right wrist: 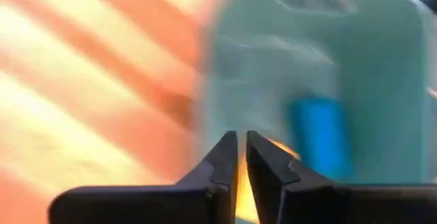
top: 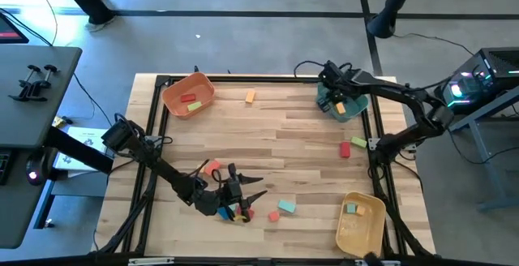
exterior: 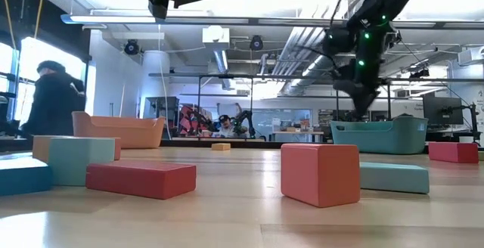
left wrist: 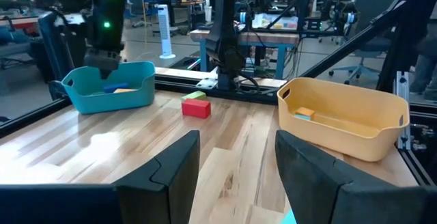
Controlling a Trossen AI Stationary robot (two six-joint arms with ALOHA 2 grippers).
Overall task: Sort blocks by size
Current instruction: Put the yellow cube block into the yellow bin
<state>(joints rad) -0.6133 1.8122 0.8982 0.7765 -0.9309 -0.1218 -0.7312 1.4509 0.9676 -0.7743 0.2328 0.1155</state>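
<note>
Loose blocks lie on the wooden table: a red one [top: 212,167], a small cluster [top: 237,212], a teal one [top: 285,207] and a red one [top: 272,216] near the front. My left gripper [top: 253,190] hovers level over this group, open, with nothing between its fingers [left wrist: 237,138]. My right gripper [top: 331,96] points down over the teal bin [top: 350,110] at the far right, shut and holding nothing [right wrist: 241,136]. A blue block [right wrist: 321,135] and an orange one [top: 340,106] lie in that bin.
An orange bin [top: 172,96] at the far left holds a red and a green block. A yellow bin [top: 347,232] at the near right holds small blocks. An orange block [top: 250,96] lies at the far middle; red [top: 345,148] and green [top: 358,142] blocks lie at the right.
</note>
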